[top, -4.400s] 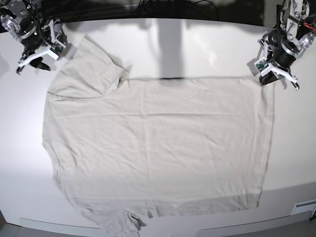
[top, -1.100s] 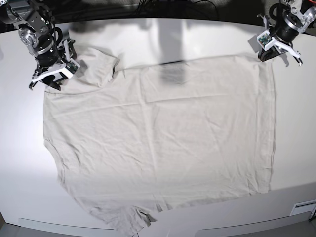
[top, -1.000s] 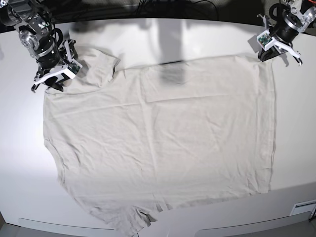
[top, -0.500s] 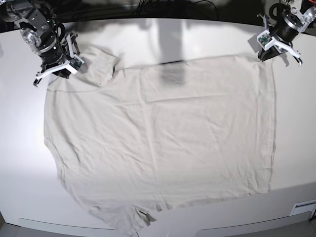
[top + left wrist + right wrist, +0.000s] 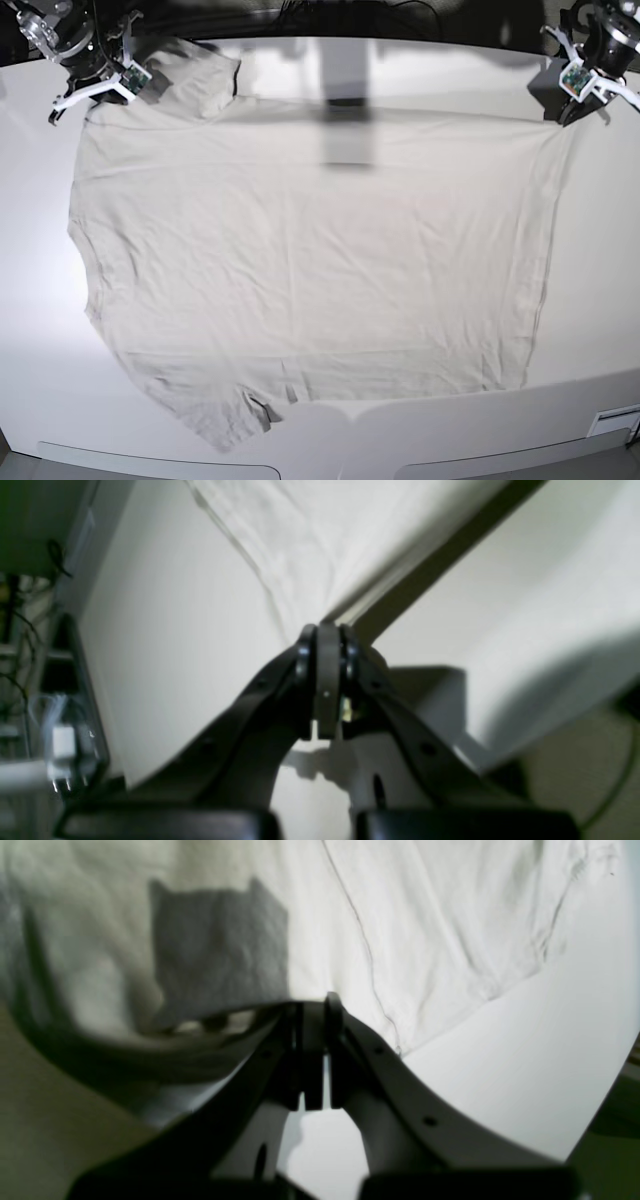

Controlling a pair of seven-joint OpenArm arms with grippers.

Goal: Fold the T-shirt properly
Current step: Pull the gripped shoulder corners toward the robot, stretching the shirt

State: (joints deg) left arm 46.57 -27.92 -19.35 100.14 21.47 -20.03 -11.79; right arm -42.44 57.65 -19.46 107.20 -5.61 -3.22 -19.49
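The pale beige T-shirt (image 5: pixel 320 250) lies spread across the white table, one sleeve at the front left and one at the back left. Its far edge is pulled straight between my two grippers. My left gripper (image 5: pixel 573 110) is at the back right and is shut on the shirt's far right corner. In the left wrist view (image 5: pixel 325 630) the fabric (image 5: pixel 310 540) runs into the closed tips. My right gripper (image 5: pixel 88 97) is at the back left, shut on the shirt by the back sleeve. In the right wrist view (image 5: pixel 315 1007) wrinkled cloth (image 5: pixel 440 920) hangs beyond the tips.
The white table (image 5: pixel 600 300) shows bare strips left, right and in front of the shirt. A small white label (image 5: pixel 615 420) sits at the front right edge. Dark space with cables lies behind the table's back edge (image 5: pixel 400 30).
Both grippers have moved toward the table's back edge, the right one much further. The shirt's far edge has been drawn back and taut, and the whole shirt has slid away from the front.
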